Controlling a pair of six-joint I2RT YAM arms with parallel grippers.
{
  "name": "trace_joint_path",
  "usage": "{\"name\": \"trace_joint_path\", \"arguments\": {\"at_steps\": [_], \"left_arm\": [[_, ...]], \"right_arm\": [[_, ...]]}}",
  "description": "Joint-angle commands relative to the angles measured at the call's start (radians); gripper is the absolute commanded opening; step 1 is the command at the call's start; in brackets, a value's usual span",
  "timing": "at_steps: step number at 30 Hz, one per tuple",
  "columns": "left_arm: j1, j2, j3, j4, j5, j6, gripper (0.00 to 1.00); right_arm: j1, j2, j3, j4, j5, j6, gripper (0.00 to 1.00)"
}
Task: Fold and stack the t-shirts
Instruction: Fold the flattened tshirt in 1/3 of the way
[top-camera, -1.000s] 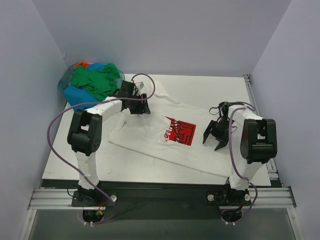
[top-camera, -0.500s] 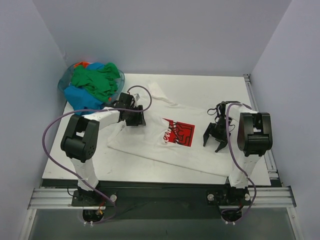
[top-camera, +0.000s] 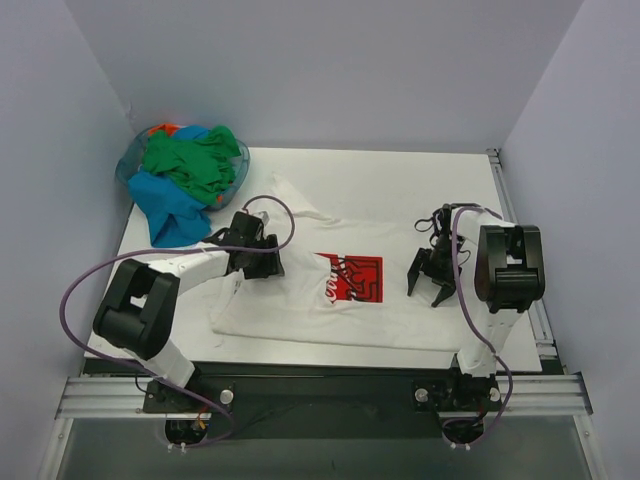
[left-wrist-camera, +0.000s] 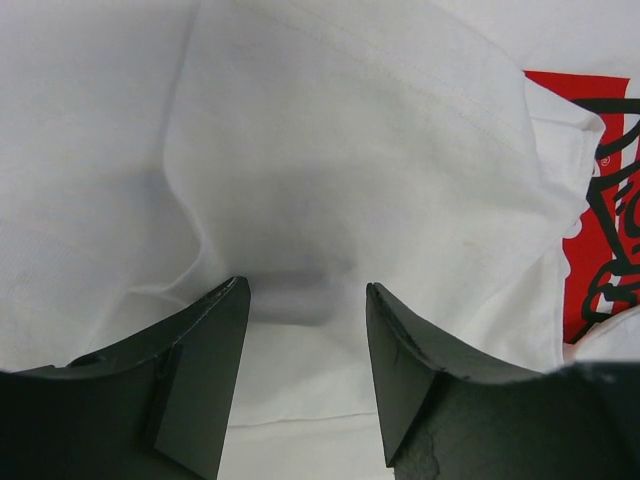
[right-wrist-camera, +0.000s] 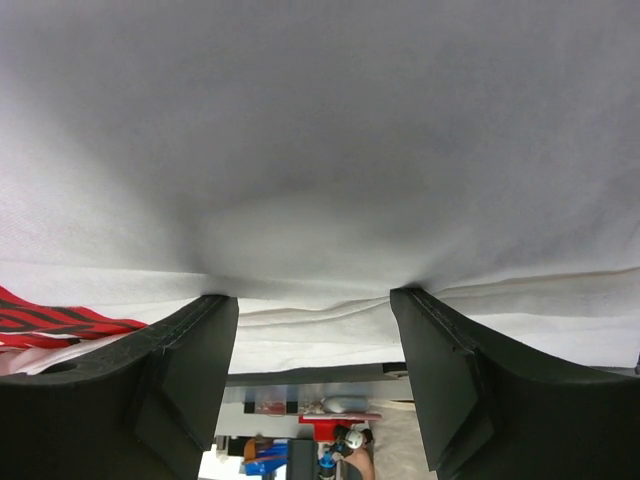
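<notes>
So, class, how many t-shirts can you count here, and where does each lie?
4: white t-shirt spread on the table; green t-shirt, blue t-shirt and orange t-shirt heaped at the far-left corner. More may hide in that heap.

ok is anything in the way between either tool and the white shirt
Nothing visible does. The left tool and the right tool both have open fingers right at the white t-shirt, with only its cloth in front of them. The pile of coloured shirts sits apart at the far left corner.
</notes>
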Motion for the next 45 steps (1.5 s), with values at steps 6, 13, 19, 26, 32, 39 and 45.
{"name": "trace_joint_path", "arguments": {"at_steps": [6,13,19,26,32,39,45], "left_arm": [[-0.042,-0.073,-0.103,-0.137,-0.073,-0.063,0.61],[-0.065,-0.105,-0.106,-0.181,-0.09,-0.077,0.61],[-0.066,-0.131,-0.094,-0.194,-0.073,-0.06,0.62],[-0.062,-0.127,0.09,-0.264,-0.06,0.006,0.62],[-0.011,-0.046,0.302,-0.318,-0.022,0.08,0.64],[0.09,0.066,0.526,-0.309,0.056,0.144,0.65],[0.15,0.183,0.658,-0.299,0.124,0.166,0.65]], "right_arm": [[-0.01,-0.047,-0.087,0.013,0.054,-0.024,0.65],[-0.01,-0.076,-0.122,0.015,0.049,-0.018,0.65],[-0.008,-0.107,-0.142,0.015,0.042,0.001,0.65],[-0.007,-0.217,-0.095,-0.01,0.014,0.047,0.65],[-0.01,-0.285,0.014,-0.042,0.022,0.077,0.65],[-0.063,-0.311,0.158,-0.045,0.095,0.077,0.65],[-0.187,-0.256,0.249,-0.039,0.106,0.062,0.65]]}}
